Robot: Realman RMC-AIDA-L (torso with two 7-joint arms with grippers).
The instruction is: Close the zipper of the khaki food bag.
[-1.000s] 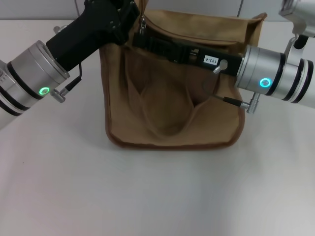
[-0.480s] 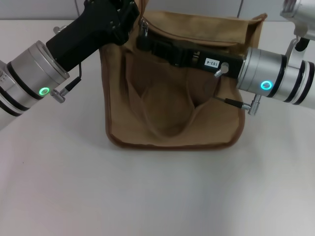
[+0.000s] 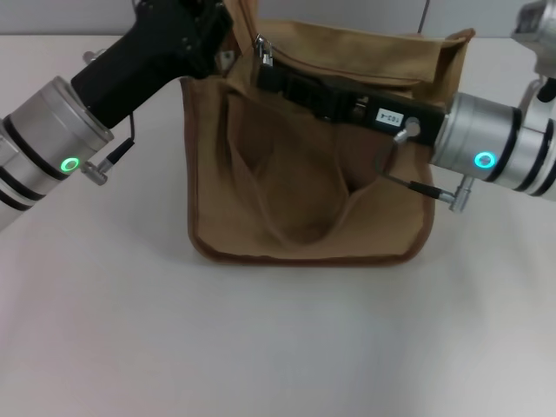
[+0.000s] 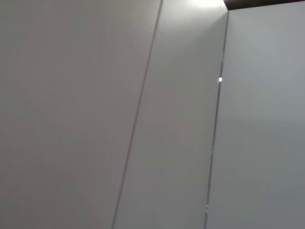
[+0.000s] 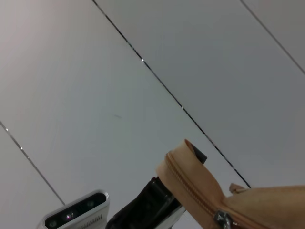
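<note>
1. Khaki food bag stands on the white tabletop, front pocket facing the robot, handle drooping over it.
2. Right claw reaches leftward across the bag's top; it is shut.
3. Zipper runs left to right along the top; its silver pull tab sits just beside that claw's tip.
4. Left claw is at the bag's far left corner, grip hidden.

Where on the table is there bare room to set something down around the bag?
The table is bare in front of the khaki food bag, and left of it below the left arm. It is crowded at the bag's top, where the left end effector and right end effector meet.
</note>
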